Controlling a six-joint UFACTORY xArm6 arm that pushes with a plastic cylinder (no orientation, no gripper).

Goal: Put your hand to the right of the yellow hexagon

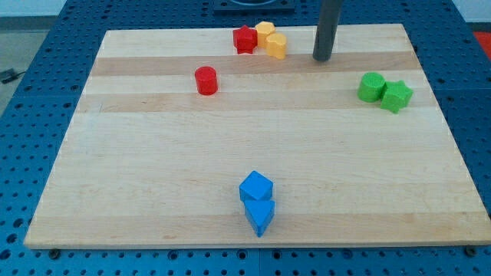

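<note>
Near the view's top, right of centre, my tip (322,58) rests on the pale wooden table (153,169), at the end of my straight dark rod. No jaws on me, just this rod, so nothing is held. The yellow hexagon block (265,32) sits to the tip's left, up at the table's top edge. A second yellow block (277,46), shape unclear, touches it on its lower right and lies between the hexagon and my tip; a clear strip of wood separates that block from the tip. A red star-like block (245,39) touches the hexagon's left side.

Further left and lower, a red cylinder block (205,80) stands alone. On the view's right, a green cylinder-like block (371,87) touches a green star-like block (397,96). At the view's bottom centre, a blue cube block (255,186) touches a blue wedge-like block (260,216) below it, close to the table's bottom edge.

Table surface: light planks with grain bands running left to right, one darker band across the upper part. Around it lies a blue perforated base (31,92) with a regular grid of holes. A dark cable (8,75) shows at the view's left edge.
</note>
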